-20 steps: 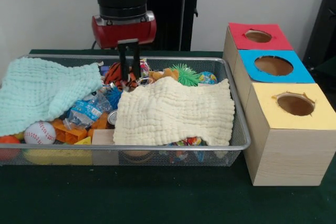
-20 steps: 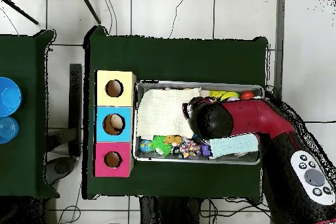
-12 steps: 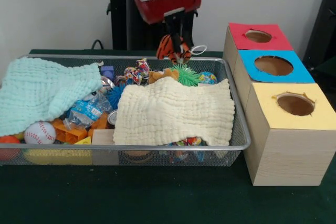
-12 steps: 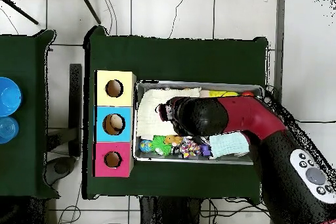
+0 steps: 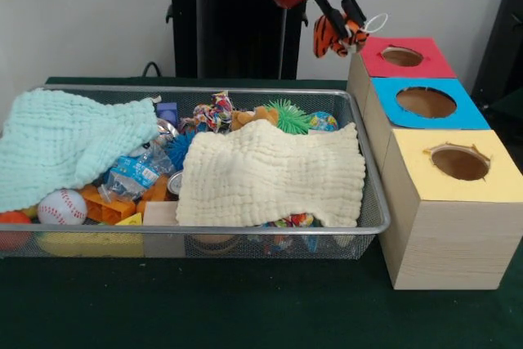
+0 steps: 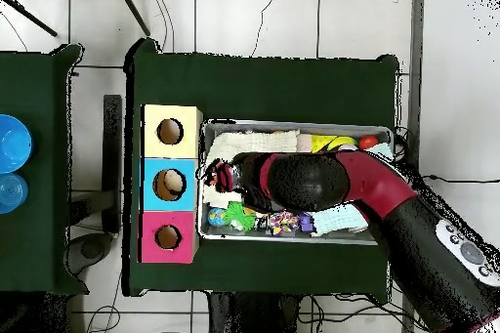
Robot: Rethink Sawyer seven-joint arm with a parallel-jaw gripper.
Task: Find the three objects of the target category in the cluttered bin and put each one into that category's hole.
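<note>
Bin (image 5: 372, 202) of wire mesh sits on the dark green table (image 5: 245, 308), left of the three hole boxes. At its far left a mint cloth (image 5: 69, 145) drapes over the rim; below it, at the near left corner, lie a baseball (image 5: 61, 207) and orange blocks (image 5: 110, 204). Mid-bin, a crumpled clear plastic bottle (image 5: 135, 171) with blue label lies just beside the mint cloth. A cream cloth (image 5: 274, 173) covers the right half of the bin. Along the far wall, left to right: a knotted rope toy (image 5: 214, 112), a green spiky ball (image 5: 288, 116), a patterned ball (image 5: 323, 122).

Gripper (image 5: 337, 20) hangs above the bin's far right corner, tilted toward the boxes, fingers pinched on a tiger plush (image 5: 333, 37) with orange and black stripes; a white loop trails from it. The plush is in the air, just left of the red box (image 5: 404, 67). In the overhead view the gripper (image 6: 217, 173) is at the bin's box-side edge. Right of the bin: red box farthest, blue box (image 5: 425, 108) in the middle, yellow box (image 5: 458, 202) nearest, each with a round hole on top.
</note>
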